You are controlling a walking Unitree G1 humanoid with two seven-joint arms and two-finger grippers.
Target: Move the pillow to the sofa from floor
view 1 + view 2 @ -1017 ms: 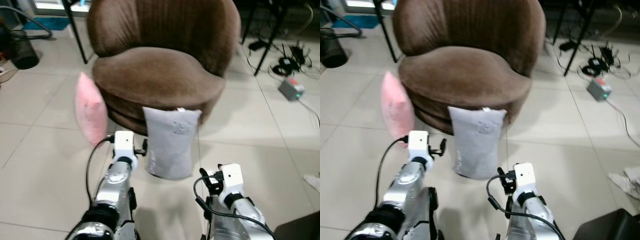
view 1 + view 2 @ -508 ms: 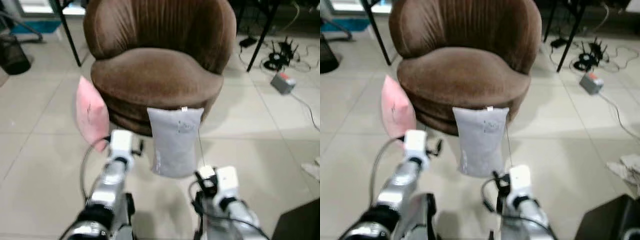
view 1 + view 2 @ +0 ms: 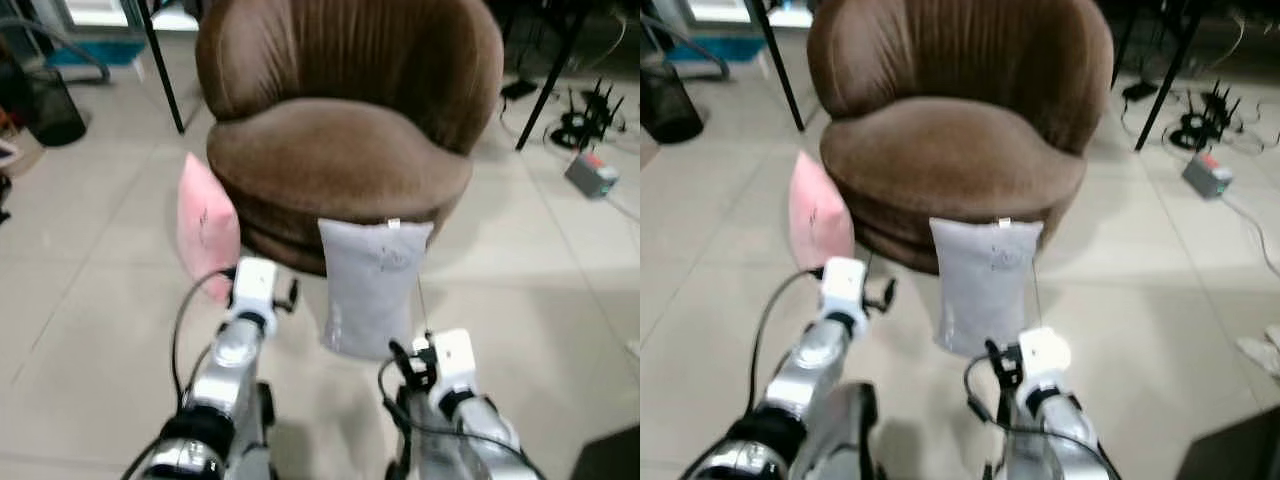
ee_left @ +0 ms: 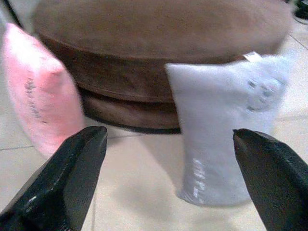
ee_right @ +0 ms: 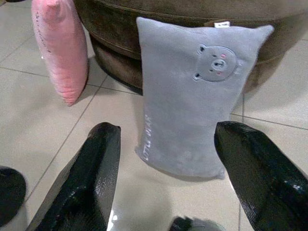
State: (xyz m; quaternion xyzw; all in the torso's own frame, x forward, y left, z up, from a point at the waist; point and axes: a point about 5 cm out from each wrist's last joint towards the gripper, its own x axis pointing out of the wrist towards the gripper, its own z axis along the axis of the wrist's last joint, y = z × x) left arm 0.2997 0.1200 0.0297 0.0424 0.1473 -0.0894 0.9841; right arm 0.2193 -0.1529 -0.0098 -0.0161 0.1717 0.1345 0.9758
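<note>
Both grippers are spread wide with nothing between their fingers. The right gripper [image 5: 166,192] looks straight at the grey bear pillow [image 3: 374,288], which stands on end on the tiled floor [image 3: 90,290] and leans back against the front of the brown round sofa chair [image 3: 340,150]. Its long axis runs upright, with its top corners resting on the sofa chair's seat edge and its lower end on the tiles. A small bear face sits near the upper right of its front.

The left gripper [image 4: 168,178] is raised further forward, aimed at the gap between the grey pillow and a pink pillow [image 3: 207,218], which stands at the sofa chair's front-left corner, leaning on its side.

Judged from the head views, the grey pillow lies ahead of and between the two arms, a little closer to the right one, so either a right-hand pinch on a side edge or a two-handed squeeze across its narrow width looks feasible. The seat is directly above and behind it, so the lift would be short.
</note>
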